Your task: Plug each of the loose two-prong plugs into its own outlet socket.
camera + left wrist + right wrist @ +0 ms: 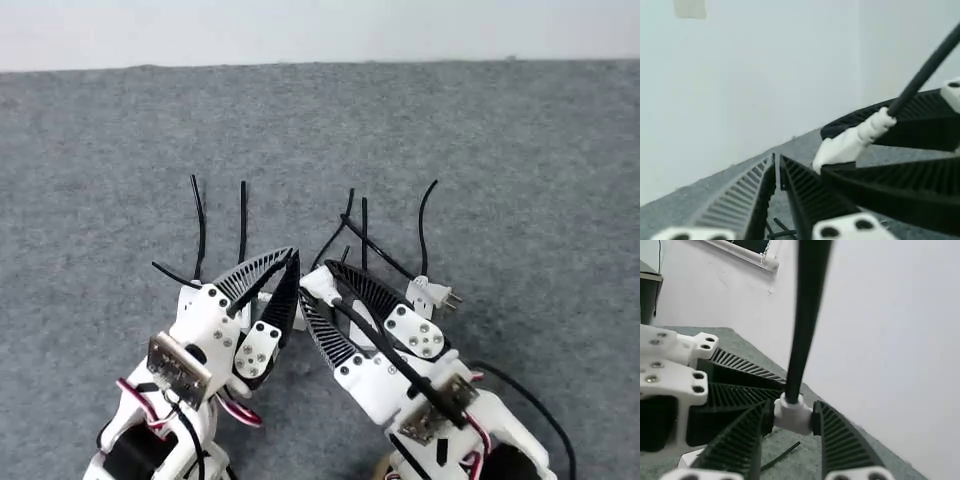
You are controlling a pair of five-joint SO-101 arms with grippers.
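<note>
The right gripper [792,416] pinches a white plug [318,287], long axis along its fingers, cord [807,315] running back toward the wrist. The left gripper [778,160] has its fingertips pressed together.

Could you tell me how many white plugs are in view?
2. One plug is held in the right gripper, mid-table; the other plug lies on the carpet beside that arm. Others may be hidden under the arms.

No lettering is showing legibly anywhere — no label, number or sign. Any print on the small circuit board [180,367] is showing too small to read, and the pale wall plate [690,8] is showing blank.
</note>
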